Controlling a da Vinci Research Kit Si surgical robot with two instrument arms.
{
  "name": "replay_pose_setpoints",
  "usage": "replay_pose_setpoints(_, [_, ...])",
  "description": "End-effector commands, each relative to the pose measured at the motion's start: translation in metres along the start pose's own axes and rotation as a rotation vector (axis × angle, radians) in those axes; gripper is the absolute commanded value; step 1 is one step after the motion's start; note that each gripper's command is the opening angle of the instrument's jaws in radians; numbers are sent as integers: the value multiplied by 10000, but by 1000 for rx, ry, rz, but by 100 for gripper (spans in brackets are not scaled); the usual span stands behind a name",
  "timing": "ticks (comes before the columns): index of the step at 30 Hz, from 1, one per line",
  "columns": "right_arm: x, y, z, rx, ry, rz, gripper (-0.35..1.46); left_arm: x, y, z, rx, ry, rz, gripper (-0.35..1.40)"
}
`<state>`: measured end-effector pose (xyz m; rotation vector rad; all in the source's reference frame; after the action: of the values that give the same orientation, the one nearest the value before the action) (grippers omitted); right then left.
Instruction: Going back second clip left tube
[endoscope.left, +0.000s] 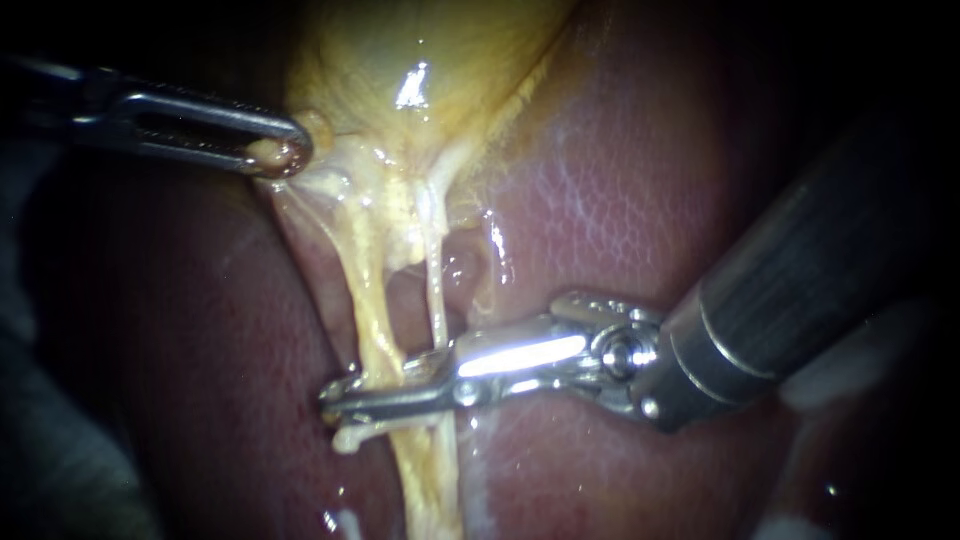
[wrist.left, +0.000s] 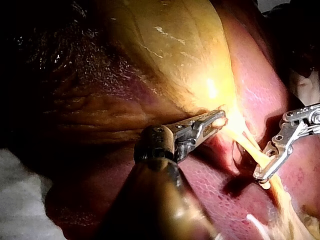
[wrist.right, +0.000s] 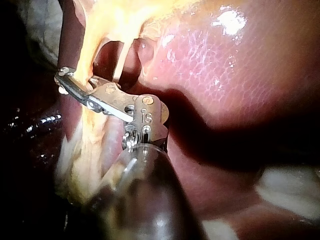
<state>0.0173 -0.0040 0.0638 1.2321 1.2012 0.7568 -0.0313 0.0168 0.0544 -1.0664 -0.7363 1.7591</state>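
Note:
The left tube (endoscope.left: 372, 310) is a thick yellow strand running down from the gallbladder (endoscope.left: 420, 60). A thinner right tube (endoscope.left: 437, 300) runs beside it. My right instrument (endoscope.left: 338, 398) reaches in from the right, across both tubes. Its narrow jaws lie close together, one on each side of the left tube, shut on it (wrist.right: 64, 81). A small pale nub (endoscope.left: 346, 440) shows just under the jaw tips. My left instrument (endoscope.left: 283, 152) comes from the upper left. Its jaws are shut on a fold of the gallbladder's lower edge (wrist.left: 216, 120) and hold it taut.
Red-brown liver (endoscope.left: 620, 210) surrounds the tubes on both sides. A thin film of tissue (endoscope.left: 300, 205) stretches from the left jaws to the left tube. A white sliver (endoscope.left: 345, 522) lies low beside the tubes. White gauze (wrist.left: 20, 200) sits beside the left shaft.

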Motion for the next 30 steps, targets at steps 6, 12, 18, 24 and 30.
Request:
replay_pose_setpoints(6, [2, 6, 6, -46, 8, -126, 31, 0, 0, 0, 0, 0, 0, -35])
replay_pose_setpoints(12, [6, 13, 7, -171, -9, -229, 49, 0, 0, 0, 0, 0, 0, -35])
replay_pose_setpoints(18, [7, 14, -6, -306, -37, -340, 50, 0, -1, 0, 0, 0, 0, -35])
replay_pose_setpoints(24, [11, -9, -36, -360, -130, -492, 50, 0, -1, -1, -1, -1, 0, -35])
replay_pose_setpoints(30, [24, -57, -83, -373, -244, -717, 50, -1, -1, -2, -1, -1, 1, -35])
